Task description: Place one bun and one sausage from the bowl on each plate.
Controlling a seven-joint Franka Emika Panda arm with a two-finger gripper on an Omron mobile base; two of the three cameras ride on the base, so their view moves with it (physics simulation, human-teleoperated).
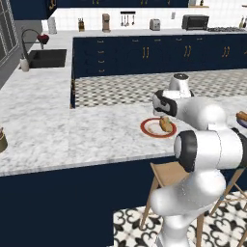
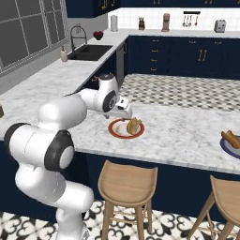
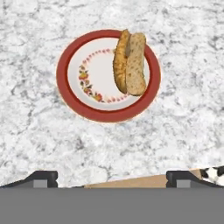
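Grey-white marble counter runs under the tool, whose 2 dark tips stand far apart at the bottom of the hand view, released and gripping nothing. Just below the tool, past the counter's near edge, a wooden stool shows, with a 2nd stool off to the side. Nothing lies between the tool and the red-rimmed plate, which sits flat on the counter just ahead of the tips. This plate has a white centre ringed with small red and orange flowers. On the half of it toward the tool's right tip lies 1 bun, golden-brown with a speckled tan cut face; its long axis points straight away from the tool, and its far end reaches the plate's rim. Well off to the right along the counter, a dark blue plate carries an orange-brown sausage lying slantwise. Farther on stand navy cabinets, a sink and a toaster.
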